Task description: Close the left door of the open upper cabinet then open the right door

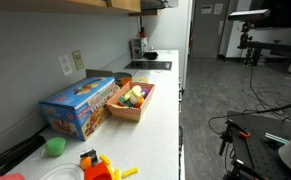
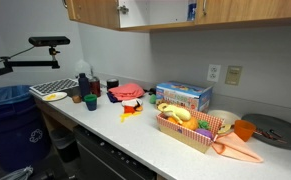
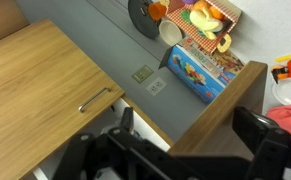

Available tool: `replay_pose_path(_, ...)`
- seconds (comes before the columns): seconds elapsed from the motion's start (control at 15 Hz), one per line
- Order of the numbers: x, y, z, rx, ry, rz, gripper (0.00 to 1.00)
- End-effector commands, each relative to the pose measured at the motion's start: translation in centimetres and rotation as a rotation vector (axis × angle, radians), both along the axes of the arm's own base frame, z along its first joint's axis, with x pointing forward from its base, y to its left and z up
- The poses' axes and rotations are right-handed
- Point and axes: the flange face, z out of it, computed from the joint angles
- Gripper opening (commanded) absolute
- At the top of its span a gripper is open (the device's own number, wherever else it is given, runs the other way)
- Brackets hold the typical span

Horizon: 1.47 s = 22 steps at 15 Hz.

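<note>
The jaws are seen spread wide, with nothing gripped. One of the dark fingers [image 3: 257,132] stands at each side of a light wooden panel [image 3: 220,105], which is judged to be the edge of the open door of the upper cabinet [image 2: 95,10]. Whether the pads touch the wood cannot be told.

The main danger from here is judged to be a slip. If the door is pushed by one finger only, the thin edge may slide out, and the door may swing back or be slammed. A finger could also be pinched between door and frame if it is withdrawn too late. The bar handle [image 3: 95,100] of the neighbouring front [image 3: 35,80] lies near the other finger and could be caught.

The wrist is held high, at cabinet level. Its view is directed downward past the door to the blue box [image 3: 200,70] and the fruit basket [image 3: 213,20] on the counter [image 2: 125,135]. In both exterior views the arm cannot be made out with certainty.
</note>
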Motion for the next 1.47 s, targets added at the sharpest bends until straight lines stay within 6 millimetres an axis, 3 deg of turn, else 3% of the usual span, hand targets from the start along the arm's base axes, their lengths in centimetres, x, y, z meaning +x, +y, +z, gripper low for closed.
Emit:
replay_pose_path(0.0, 2.5, -1.6, -2.5, -0.113, -0.105, -0.052, 1.00)
replay_pose_path(0.27, 6.6, -4.2, -5.2, -0.205, -0.230, -0.101, 1.00)
replay_pose_path(0.53, 9.4, -5.7, -7.7, -0.248, -0.311, -0.129, 1.00)
replay_pose_path(1.13, 11.8, -6.4, -9.9, -0.204, -0.263, -0.124, 1.00)
replay_pose_path(1.2, 11.1, -6.4, -9.6, -0.226, -0.303, -0.138, 1.00)
replay_pose_path(1.4, 11.5, -6.4, -10.2, -0.206, -0.280, -0.126, 1.00)
